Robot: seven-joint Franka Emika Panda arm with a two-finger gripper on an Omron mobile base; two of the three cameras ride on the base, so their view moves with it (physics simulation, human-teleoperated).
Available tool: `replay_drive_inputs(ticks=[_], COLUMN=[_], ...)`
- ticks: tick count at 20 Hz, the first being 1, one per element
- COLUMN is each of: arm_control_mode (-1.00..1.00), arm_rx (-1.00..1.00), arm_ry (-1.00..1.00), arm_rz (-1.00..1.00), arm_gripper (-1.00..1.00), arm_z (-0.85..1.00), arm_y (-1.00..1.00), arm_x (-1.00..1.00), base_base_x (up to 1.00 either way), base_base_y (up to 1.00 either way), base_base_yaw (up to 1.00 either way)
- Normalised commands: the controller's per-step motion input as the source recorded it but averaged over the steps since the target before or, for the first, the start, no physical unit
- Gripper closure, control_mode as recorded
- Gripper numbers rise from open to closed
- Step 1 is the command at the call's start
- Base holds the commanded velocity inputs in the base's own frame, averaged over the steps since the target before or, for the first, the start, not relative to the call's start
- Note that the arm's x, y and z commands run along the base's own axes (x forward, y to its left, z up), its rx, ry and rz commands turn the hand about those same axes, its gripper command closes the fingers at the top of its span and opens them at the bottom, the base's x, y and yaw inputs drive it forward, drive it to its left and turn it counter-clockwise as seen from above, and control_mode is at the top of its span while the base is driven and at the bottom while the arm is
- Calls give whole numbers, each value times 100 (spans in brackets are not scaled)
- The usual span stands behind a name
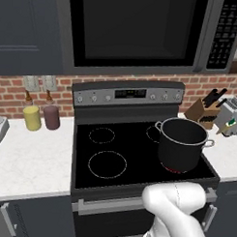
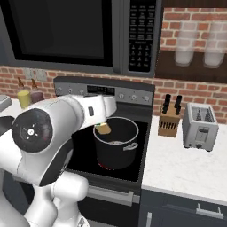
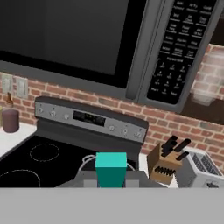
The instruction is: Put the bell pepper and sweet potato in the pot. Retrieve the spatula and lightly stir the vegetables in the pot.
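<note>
I'm holding the spatula pinched in the gripper, its tan head hanging just below my tool, short of the pot on the stove. I'm judging the vegetables are already in, though I can't make them out inside; stirring is what's left.

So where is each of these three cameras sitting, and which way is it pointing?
Left base view: behind the arm on its left, looking down at the stove and pot; the white arm rises at lower right.
Right base view: behind on the right, same stove and pot, with the spatula head in front of the rim; the arm fills the lower left.
Hand view: on the hand, facing the microwave; the teal spatula handle stands at the bottom.
Both base views share the knife block and toaster.
</note>
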Motion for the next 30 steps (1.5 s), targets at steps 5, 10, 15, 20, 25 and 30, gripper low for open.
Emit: replay_drive_inputs(ticks=[5, 10, 15, 20, 25, 30], arm_control_mode=[-100, -100, -100, -100, -100, -100], arm_rx=[19, 15, 5, 0, 0, 0], arm_ry=[2, 8, -1, -7, 0, 2], arm_rz=[1, 3, 1, 0, 0, 0], arm_gripper=[100, 100, 100, 100, 100, 100], arm_z=[-2, -55, -58, -37, -51, -46], arm_y=[-4, -6, 0, 0, -3, -14], arm_x=[48, 63, 60, 71, 79, 52], base_base_x=[0, 0, 0, 0, 0, 0], base_base_y=[0, 0, 0, 0, 0, 0], base_base_yaw=[0, 0, 0, 0, 0, 0])
